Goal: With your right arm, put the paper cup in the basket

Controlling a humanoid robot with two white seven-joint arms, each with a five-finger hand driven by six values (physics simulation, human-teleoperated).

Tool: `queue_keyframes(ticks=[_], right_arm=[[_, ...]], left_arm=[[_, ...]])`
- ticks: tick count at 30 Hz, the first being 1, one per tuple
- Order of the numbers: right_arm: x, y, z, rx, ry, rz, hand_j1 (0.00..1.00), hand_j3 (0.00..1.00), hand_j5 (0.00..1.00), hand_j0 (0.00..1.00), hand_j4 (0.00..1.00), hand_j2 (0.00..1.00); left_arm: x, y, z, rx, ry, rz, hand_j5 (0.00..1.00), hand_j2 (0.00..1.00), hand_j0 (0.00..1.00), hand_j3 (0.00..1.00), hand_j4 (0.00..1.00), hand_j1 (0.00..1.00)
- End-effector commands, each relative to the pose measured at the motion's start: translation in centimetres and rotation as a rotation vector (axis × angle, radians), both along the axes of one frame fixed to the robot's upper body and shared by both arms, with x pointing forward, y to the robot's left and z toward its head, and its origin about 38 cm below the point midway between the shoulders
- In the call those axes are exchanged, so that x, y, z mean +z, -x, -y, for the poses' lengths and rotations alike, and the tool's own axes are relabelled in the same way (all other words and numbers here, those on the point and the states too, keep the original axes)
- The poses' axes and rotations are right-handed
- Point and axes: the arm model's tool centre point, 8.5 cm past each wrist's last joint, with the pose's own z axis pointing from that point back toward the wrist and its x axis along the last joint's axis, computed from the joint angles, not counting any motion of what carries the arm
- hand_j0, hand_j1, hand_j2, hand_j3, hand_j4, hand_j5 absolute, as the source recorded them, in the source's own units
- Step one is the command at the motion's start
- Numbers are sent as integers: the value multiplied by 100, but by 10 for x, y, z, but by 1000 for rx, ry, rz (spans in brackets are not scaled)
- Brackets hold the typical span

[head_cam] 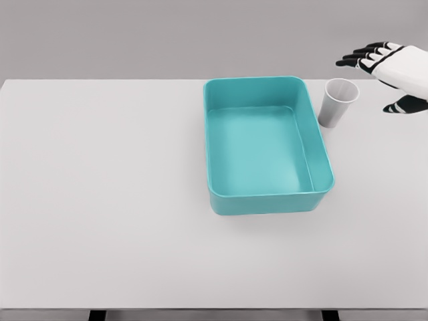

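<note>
1 hand (386,70) spread wide, holding nothing, at 3 o'clock of upright cup (338,102); basket (319,144) beside cup.

Bright, even, flat simulator light, sharp focus throughout, no glare, faint soft shadow left of the hand (388,67) beneath the cup (338,101), no edge distortion

1. There is only one view, from up on the robot's head.
2. It looks forward and down onto the white table (100,200).
3. It sits close enough that the table fills most of the view.
4. A plain gray wall (167,33) runs along the top.
</note>
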Motion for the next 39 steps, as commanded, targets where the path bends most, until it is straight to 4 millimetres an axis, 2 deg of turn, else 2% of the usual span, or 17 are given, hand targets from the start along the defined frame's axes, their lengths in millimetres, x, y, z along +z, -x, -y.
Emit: queue_keyframes(ticks=[1, 6, 7, 9, 11, 12, 14, 16, 18, 19, 22, 25, 27, 34, 39], right_arm=[[1, -1, 1, -13, 0, 1, 100, 100, 100, 100, 100, 100], [-14, -5, -8, 0, -52, -33, 100, 100, 100, 100, 100, 100], [-22, -13, 2, -37, -145, -80, 99, 99, 99, 99, 99, 99], [-41, -29, 47, -164, -471, -247, 99, 99, 99, 99, 99, 99], [-86, -37, 73, -217, -657, -504, 100, 100, 100, 100, 100, 100], [-97, -39, 78, -221, -715, -563, 100, 100, 100, 100, 100, 100], [-107, -49, 92, -255, -870, -527, 100, 100, 100, 100, 100, 100], [-134, -55, 103, -325, -968, -538, 100, 100, 100, 100, 100, 100], [-146, -54, 105, -330, -985, -534, 100, 100, 100, 100, 100, 100], [-153, -52, 113, -356, -991, -537, 100, 100, 100, 100, 100, 100], [-177, -54, 111, -401, -1052, -564, 100, 100, 100, 100, 100, 100], [-183, -54, 118, -433, -1100, -553, 100, 100, 100, 100, 100, 100], [-186, -57, 116, -439, -1130, -550, 100, 100, 100, 100, 100, 100], [-185, -76, 94, -413, -1168, -557, 100, 100, 100, 100, 100, 100], [-178, -81, 92, -402, -1172, -546, 100, 100, 100, 100, 100, 100]], left_arm=[[0, 0, 0, 1, 0, 0, 100, 100, 100, 100, 100, 100], [0, 0, 0, 1, 0, 0, 100, 100, 100, 100, 100, 100], [0, 0, 0, 1, 0, 0, 100, 100, 100, 100, 100, 100], [0, 0, 0, 1, 0, 0, 100, 100, 100, 100, 100, 100], [0, 0, 0, 0, 0, 0, 100, 100, 100, 100, 100, 100], [0, 0, 0, 0, 0, 0, 100, 100, 100, 100, 100, 100], [0, 0, 0, 0, 0, 0, 100, 100, 100, 100, 100, 100], [0, 0, 0, 1, 0, 0, 100, 100, 100, 100, 100, 100], [0, 0, 0, 0, 0, 0, 100, 100, 100, 100, 100, 100], [0, 0, 0, 1, 0, 0, 100, 100, 100, 100, 100, 100], [0, 0, 0, 1, 0, 0, 100, 100, 100, 100, 100, 100], [0, 0, 0, 0, 0, 0, 100, 100, 100, 100, 100, 100], [0, 0, 0, 1, 0, 0, 100, 100, 100, 100, 100, 100], [0, 0, 0, 1, 0, 0, 100, 100, 100, 100, 100, 100], [0, 0, 0, 0, 0, 0, 100, 100, 100, 100, 100, 100]])
